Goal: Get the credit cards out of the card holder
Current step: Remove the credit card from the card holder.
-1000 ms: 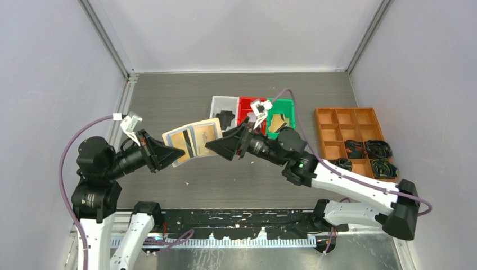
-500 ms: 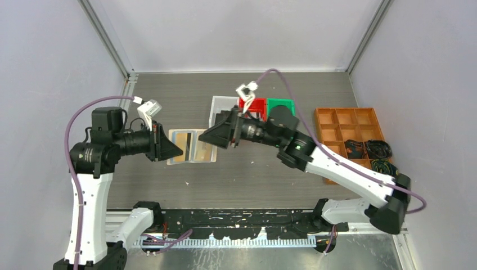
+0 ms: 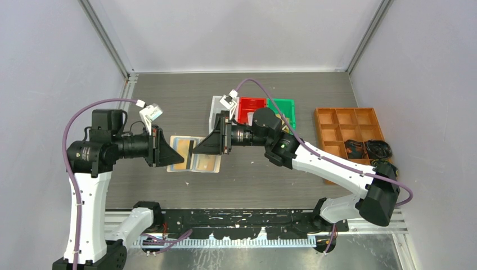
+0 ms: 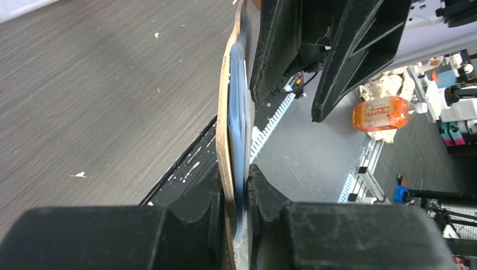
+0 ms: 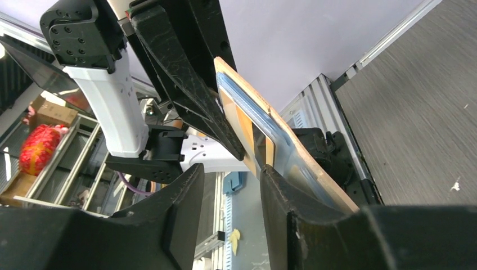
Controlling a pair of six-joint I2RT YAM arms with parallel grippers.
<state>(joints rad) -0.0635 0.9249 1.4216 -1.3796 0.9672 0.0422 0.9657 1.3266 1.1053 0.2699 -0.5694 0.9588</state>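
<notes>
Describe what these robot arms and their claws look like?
Both the left arm and right arm have white links with chunky black joints. A purple cable loops along each. The left gripper and right gripper are black, with wedge-shaped fingers.

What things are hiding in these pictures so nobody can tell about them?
- How many credit cards sit in the beige folding leather-like card holder: top view, the left gripper and right gripper cover its ends; left wrist view shows only its edge.
- Inside of the white plastic bin: top view, the right arm partly covers it.
- Dark tangled things in the orange compartment tray: top view, too small to name.
</notes>
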